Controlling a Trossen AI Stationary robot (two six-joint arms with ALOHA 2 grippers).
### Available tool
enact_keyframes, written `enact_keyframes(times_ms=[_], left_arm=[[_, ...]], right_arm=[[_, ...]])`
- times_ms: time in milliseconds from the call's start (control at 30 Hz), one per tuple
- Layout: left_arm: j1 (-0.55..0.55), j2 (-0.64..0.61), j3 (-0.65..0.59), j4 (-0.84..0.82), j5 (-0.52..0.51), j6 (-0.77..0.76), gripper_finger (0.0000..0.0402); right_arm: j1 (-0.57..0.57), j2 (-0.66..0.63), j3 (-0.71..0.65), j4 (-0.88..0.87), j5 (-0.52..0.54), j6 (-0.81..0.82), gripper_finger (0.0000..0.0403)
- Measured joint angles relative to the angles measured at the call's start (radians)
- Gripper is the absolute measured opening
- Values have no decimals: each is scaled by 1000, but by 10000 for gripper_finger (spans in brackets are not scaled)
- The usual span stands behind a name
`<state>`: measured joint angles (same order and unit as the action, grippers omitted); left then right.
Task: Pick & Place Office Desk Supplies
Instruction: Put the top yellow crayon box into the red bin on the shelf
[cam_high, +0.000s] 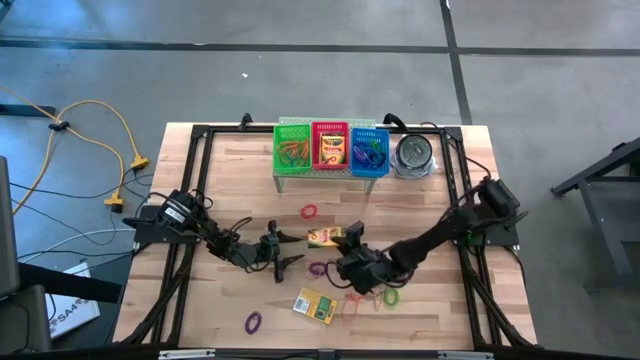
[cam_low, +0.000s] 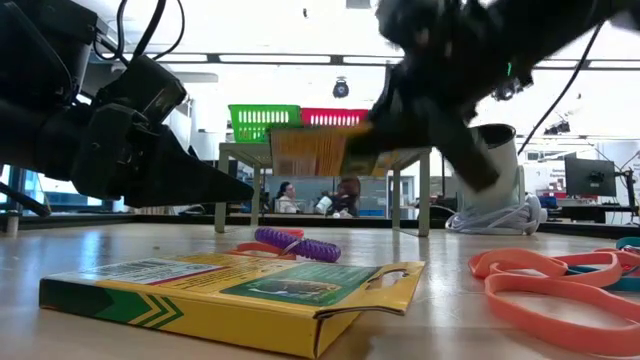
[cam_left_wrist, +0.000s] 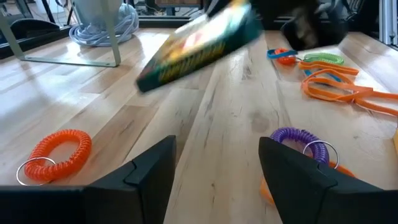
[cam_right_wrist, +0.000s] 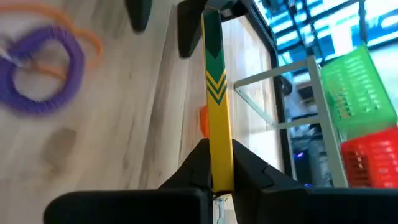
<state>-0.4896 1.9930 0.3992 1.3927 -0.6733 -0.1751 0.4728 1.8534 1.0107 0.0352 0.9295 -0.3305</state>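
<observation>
— Crayon box (cam_right_wrist: 217, 99): we see it lifted off the table's middle, clenched edgewise in the right gripper (cam_right_wrist: 216, 163).
— And our left gripper (cam_left_wrist: 214, 171) hangs released beside it, empty.

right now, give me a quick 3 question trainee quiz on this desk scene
1. True or false: the right gripper is shut on a crayon box.
2. Which basket holds a crayon box? A green basket, B red basket, C blue basket.
3. Fill in: the left gripper has its jaws ____ and holds nothing.

Key: 1 true. 2 B. 3 open.
</observation>
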Motion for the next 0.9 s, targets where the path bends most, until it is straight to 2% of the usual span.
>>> enact_keyframes(times_ms=[100, 267, 367, 500, 633, 800, 900], left_arm=[[0, 0, 0, 0, -1, -6, 223], [0, 0, 0, 0, -3, -11, 223], [0, 0, 0, 0, -3, -12, 223], [0, 0, 0, 0, -3, -12, 223], [0, 0, 0, 0, -2, -12, 223], [0, 0, 0, 0, -2, -12, 223], [0, 0, 0, 0, -2, -12, 223]], right_arm=[[19, -39, 73, -191, 81, 68, 19], [-4, -61, 273, -504, 146, 100, 19], [-44, -66, 401, -631, 165, 100, 19], [-102, -66, 533, -741, 221, 24, 19], [-186, -66, 659, -844, 208, 15, 19], [-328, -65, 760, -892, 57, 30, 19], [-409, -65, 776, -936, 37, 23, 19]])
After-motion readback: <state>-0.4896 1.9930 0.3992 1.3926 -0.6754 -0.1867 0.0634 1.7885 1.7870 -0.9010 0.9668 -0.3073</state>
